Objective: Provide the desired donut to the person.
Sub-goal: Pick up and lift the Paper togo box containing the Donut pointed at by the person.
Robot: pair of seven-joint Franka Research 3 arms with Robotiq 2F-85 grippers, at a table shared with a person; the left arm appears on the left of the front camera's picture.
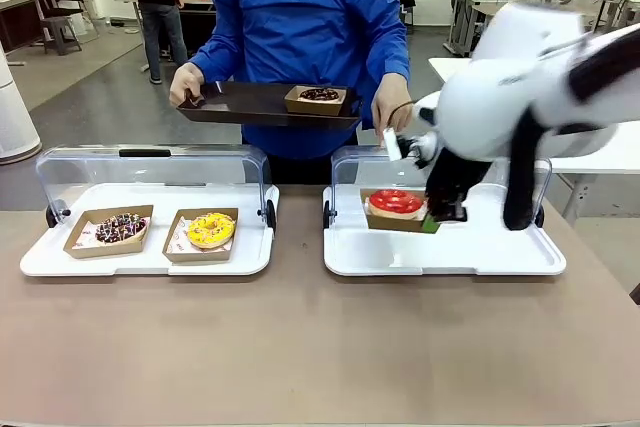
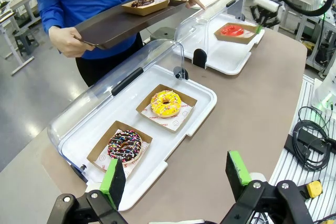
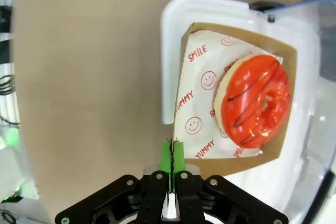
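1. At the left, the left pincer (image 2: 176, 174) hangs over the brown counter (image 1: 300, 347), close to the left tray. Its two green pads stand wide apart and it has hold of nothing.
2. The left white plastic tray with a clear lid (image 1: 40, 257) carries two donuts, each in its own cardboard box: a chocolate donut with coloured sprinkles (image 1: 120, 228) and, beside it, a yellow glazed donut (image 1: 211, 229). Both are untouched.
3. In the middle, at the far side, the person in the bright blue jacket (image 1: 300, 17) holds a dark rectangular tray (image 1: 240, 102). One dark chocolate donut in a cardboard box (image 1: 319, 95) already lies on it.
4. The person's other hand (image 1: 392, 107) points a finger down, just beside the clear lid of the right white plastic tray (image 1: 480, 257).
5. The red glazed donut with thin dark lines (image 1: 396, 201) sits in its brown cardboard box (image 1: 390, 223) over this right tray.
6. The right pincer (image 3: 171, 153) is fully closed on the thin edge of this box. The box seems a little raised, but I cannot be sure.
7. My judgement: the wanted donut is chosen and gripped. Carrying it to the dark tray and releasing it there are not yet done.
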